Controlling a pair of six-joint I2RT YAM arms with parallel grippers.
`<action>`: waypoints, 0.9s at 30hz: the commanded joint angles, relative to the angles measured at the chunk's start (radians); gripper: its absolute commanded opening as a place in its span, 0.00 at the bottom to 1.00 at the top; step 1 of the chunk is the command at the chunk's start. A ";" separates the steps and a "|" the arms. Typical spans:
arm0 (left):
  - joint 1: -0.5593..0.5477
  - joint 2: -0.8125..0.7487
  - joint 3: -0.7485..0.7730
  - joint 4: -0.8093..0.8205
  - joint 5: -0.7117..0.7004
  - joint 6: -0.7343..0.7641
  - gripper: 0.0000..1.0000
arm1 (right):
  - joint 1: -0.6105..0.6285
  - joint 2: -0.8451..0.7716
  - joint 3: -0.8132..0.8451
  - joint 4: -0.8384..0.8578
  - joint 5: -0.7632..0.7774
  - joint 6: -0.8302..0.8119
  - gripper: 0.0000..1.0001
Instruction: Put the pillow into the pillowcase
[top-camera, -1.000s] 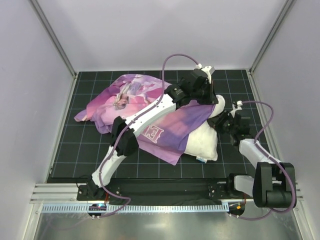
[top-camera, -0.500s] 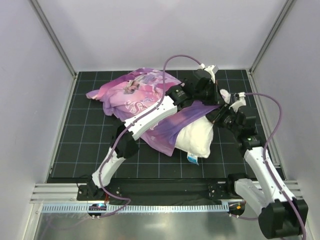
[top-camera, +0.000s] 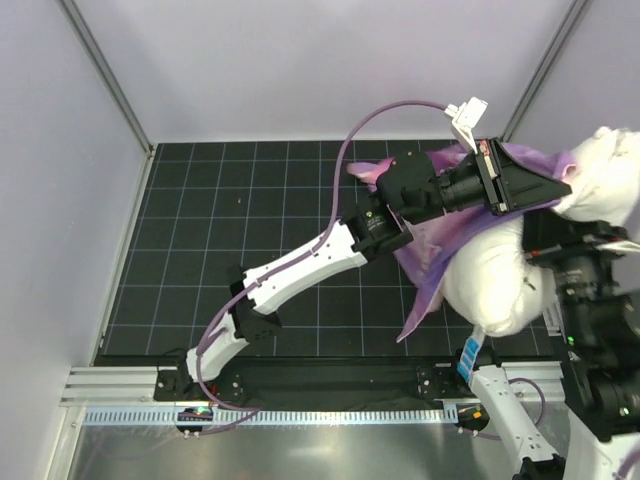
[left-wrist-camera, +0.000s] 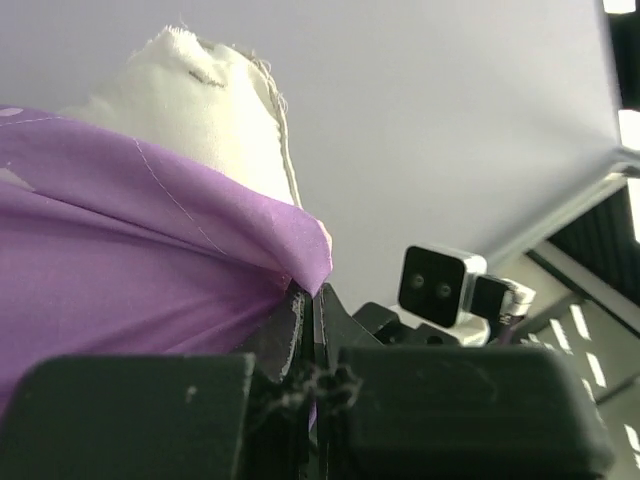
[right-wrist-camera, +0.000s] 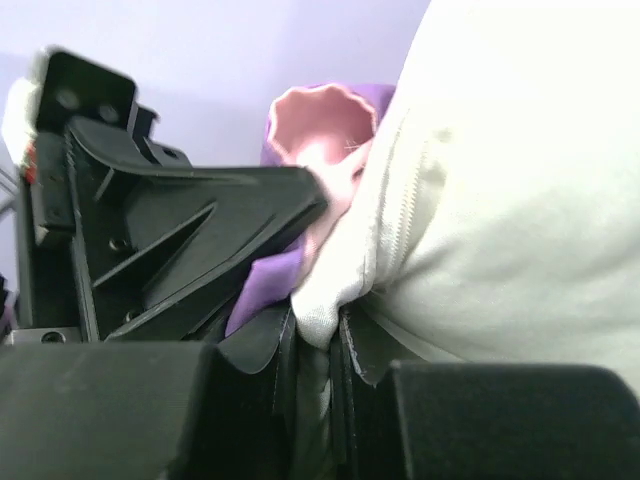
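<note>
Both things hang in the air at the right, lifted off the mat. In the top view my left gripper (top-camera: 562, 184) is shut on the purple pillowcase (top-camera: 432, 248), which drapes down over the white pillow (top-camera: 495, 292). In the left wrist view the jaws (left-wrist-camera: 312, 300) pinch a purple fold of the pillowcase (left-wrist-camera: 150, 250), and a pillow corner (left-wrist-camera: 200, 90) sticks out above it. My right gripper (right-wrist-camera: 318, 335) is shut on a fold of the pillow (right-wrist-camera: 510, 190), right beside the pillowcase's pink rim (right-wrist-camera: 322, 128). From above, the right gripper (top-camera: 556, 232) sits under the pillow's upper lobe.
The black gridded mat (top-camera: 250, 220) lies below, bounded by pale walls and metal corner posts (top-camera: 105, 75). A slotted aluminium rail (top-camera: 300, 415) runs along the near edge by the arm bases. The left arm (top-camera: 300, 270) stretches diagonally across the mat.
Both arms have risen up and to the right, carrying pillow and pillowcase off the mat. The pillowcase that lay spread at the back left now hangs from the left gripper.
</note>
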 joint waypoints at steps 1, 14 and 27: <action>-0.103 -0.066 0.031 0.230 0.125 -0.133 0.00 | 0.013 0.038 0.156 0.197 -0.009 -0.079 0.04; 0.352 -0.664 -1.163 0.836 0.168 -0.521 0.00 | 0.081 0.427 0.217 0.214 -0.651 -0.004 0.04; 0.905 -1.297 -1.947 0.297 0.355 -0.121 0.01 | 0.769 0.575 -0.204 0.528 -0.149 -0.049 0.04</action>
